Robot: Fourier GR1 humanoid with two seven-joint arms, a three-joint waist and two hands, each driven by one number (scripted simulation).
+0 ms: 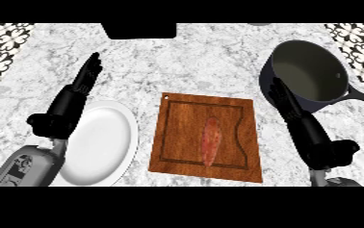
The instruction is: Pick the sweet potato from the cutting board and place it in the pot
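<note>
Reddish elongated sweet potato point(211, 142) lies untouched mid wooden cutting board point(174, 147), both black hands released with fingers straight, so right hand point(295, 114), beside dark grey metal pot point(310, 74), should swing left, descend, and curl across its narrow width.

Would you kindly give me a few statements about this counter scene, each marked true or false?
1. The reddish-brown sweet potato lies on the wooden cutting board. True.
2. The dark grey pot holds the sweet potato. False: the pot's inside shows nothing.
3. The round white plate lies left of the board. True.
4. The right hand is curled round the sweet potato. False: it is open, beside the pot.
5. The left hand is open. True.
</note>
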